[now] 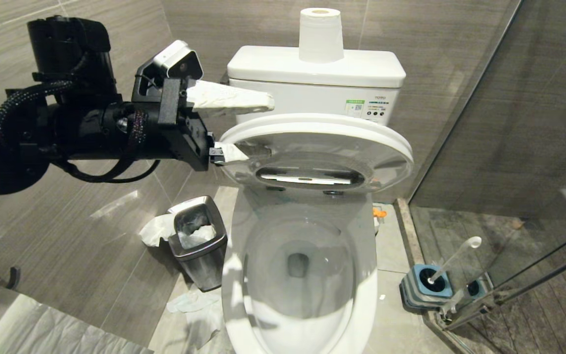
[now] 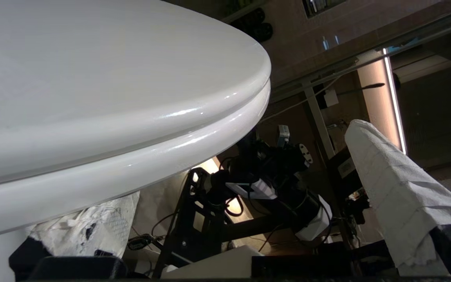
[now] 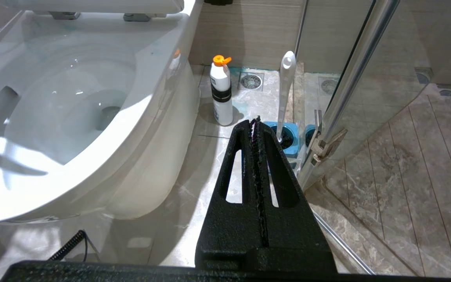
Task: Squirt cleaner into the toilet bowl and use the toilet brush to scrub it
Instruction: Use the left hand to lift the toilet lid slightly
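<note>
The white toilet bowl (image 1: 367,295) stands open below me, its lid and seat (image 1: 312,132) tilted half up together. My left gripper (image 1: 251,127) is open at their left edge. One paper-wrapped finger (image 1: 229,101) reaches above the lid and the other (image 1: 231,153) sits under the seat's edge. In the left wrist view the stacked lid and seat (image 2: 131,117) lie against one finger (image 2: 80,231), apart from the other (image 2: 397,203). The toilet brush (image 1: 455,259) stands in its blue-topped holder (image 1: 428,287) right of the bowl. My right gripper (image 3: 255,122) is shut and empty, low beside the bowl (image 3: 163,78).
A white bottle with an orange cap (image 3: 221,94) stands on the floor between bowl and brush holder (image 3: 288,137). A steel waste bin (image 1: 199,241) with paper, and loose tissues, sit left of the bowl. A paper roll (image 1: 320,34) tops the tank. A glass shower door (image 1: 509,196) closes the right.
</note>
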You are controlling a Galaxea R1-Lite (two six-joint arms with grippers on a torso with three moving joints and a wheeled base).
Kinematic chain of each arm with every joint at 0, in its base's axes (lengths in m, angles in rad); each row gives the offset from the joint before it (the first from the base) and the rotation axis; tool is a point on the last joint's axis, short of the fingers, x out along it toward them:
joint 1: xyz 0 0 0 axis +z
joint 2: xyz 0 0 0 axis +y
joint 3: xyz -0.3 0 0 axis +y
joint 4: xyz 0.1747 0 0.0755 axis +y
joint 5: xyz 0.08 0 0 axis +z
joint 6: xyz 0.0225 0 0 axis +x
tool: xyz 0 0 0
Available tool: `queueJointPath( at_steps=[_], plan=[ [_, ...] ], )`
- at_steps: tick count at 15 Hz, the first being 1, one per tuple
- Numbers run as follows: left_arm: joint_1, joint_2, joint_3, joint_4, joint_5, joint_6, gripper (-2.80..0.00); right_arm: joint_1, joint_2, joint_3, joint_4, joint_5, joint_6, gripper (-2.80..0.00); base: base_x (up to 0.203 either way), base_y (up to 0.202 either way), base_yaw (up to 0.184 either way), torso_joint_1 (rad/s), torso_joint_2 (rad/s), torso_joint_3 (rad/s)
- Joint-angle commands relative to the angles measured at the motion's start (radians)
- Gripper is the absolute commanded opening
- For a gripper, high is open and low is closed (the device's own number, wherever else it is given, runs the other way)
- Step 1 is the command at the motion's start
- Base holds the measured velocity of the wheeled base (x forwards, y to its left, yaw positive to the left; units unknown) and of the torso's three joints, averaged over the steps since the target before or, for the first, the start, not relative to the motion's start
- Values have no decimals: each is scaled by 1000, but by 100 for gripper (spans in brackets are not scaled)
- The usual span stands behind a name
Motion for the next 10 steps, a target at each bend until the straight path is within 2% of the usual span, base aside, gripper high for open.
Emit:
queueJointPath(
  at_steps=[1,10],
  plan=[
    [-1,21,-35,-1,10,-7,0,0,1,0,0,0,0,-280,0,0,0,0,0,0],
    [-33,69,-156,-1,115,-55,0,0,1,1,0,0,0,-280,0,0,0,0,0,0]
  ],
)
